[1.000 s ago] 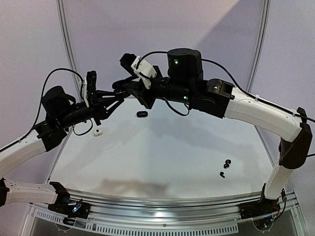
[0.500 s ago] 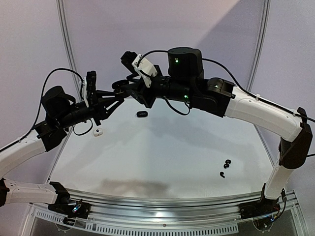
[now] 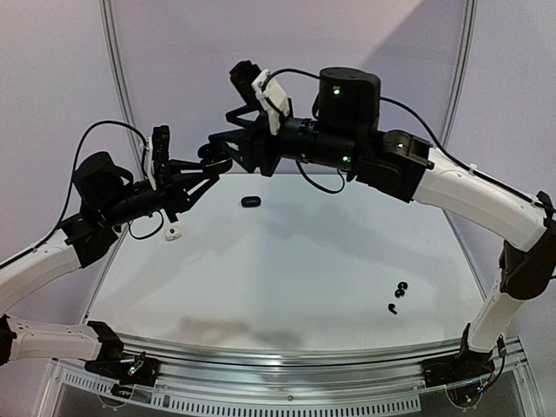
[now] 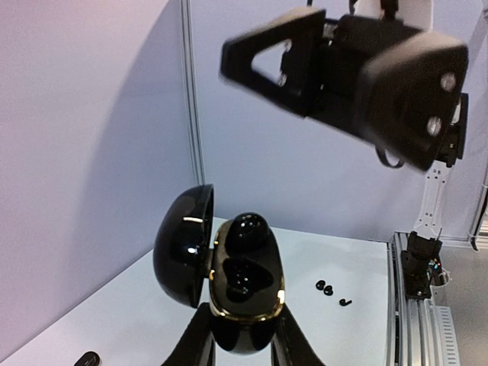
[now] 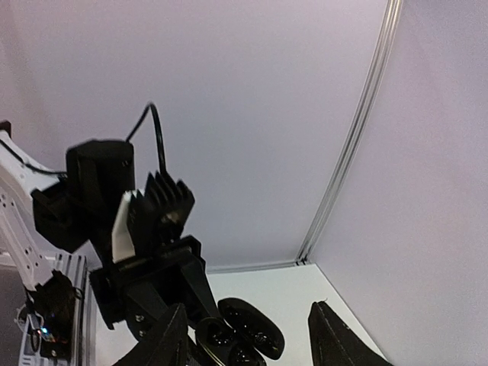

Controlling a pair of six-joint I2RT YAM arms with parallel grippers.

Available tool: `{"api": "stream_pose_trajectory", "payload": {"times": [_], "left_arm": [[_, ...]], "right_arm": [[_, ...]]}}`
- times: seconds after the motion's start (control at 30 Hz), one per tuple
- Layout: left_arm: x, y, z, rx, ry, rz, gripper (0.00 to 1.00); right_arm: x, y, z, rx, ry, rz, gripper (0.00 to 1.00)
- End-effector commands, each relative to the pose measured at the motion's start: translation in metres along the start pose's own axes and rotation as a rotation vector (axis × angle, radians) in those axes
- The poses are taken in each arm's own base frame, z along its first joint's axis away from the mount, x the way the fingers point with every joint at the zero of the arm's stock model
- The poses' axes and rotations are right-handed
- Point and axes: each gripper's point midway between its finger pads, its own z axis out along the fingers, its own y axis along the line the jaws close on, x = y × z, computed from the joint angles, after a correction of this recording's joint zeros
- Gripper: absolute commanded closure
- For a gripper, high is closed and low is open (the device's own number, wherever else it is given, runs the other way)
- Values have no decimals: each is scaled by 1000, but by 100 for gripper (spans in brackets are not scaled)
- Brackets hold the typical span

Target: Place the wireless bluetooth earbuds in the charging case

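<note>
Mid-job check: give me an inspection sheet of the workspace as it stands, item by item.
Surface: white table, no spills seen.
Job's things: black case, lid open, held in the air; a few black earbuds loose on the table's near right.
Clutter: small black piece and small white piece toward the far left, too small to identify.
Tools: left tool shut on the case; right tool open and empty, just above the case.
Cables: black cables loop free off both arms.
Surroundings: pale walls; metal rail along the near edge.
</note>
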Motion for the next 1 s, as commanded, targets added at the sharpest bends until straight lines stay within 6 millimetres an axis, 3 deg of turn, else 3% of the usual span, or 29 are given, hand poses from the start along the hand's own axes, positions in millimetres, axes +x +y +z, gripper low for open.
{"api": "stream_pose_trajectory", "payload": {"times": [0.0, 0.13, 0.23, 0.3, 0.4, 0.47, 0.5, 0.6, 0.8, 0.97], "left_arm": [[-8, 1, -3, -8, -25, 6, 100], [-8, 1, -4, -10, -26, -5, 100], [-7, 1, -5, -16, -27, -14, 100], [-7, 1, -7, -22, -31, -16, 100], [-5, 1, -10, -28, -35, -25, 100], [-3, 0, -12, -31, -38, -29, 100], [-3, 0, -13, -31, -40, -29, 100], [-1, 0, -16, -37, -44, -30, 100], [0, -1, -17, -37, -39, -26, 100], [-1, -2, -18, -34, -44, -22, 100]], "right_arm": [[-71, -6, -45, -7, -201, 50, 45], [-77, -22, -60, 69, -194, 97, 40], [-56, -74, -80, 308, -78, 190, 37], [-21, -118, -103, 503, 38, 325, 37], [72, -162, -160, 780, 317, 573, 36], [141, -172, -198, 885, 488, 759, 36], [176, -169, -216, 943, 560, 864, 37], [249, -145, -255, 1024, 710, 1035, 43], [336, -82, -289, 979, 1001, 1127, 44], [389, -47, -312, 977, 1257, 1146, 45]]}}
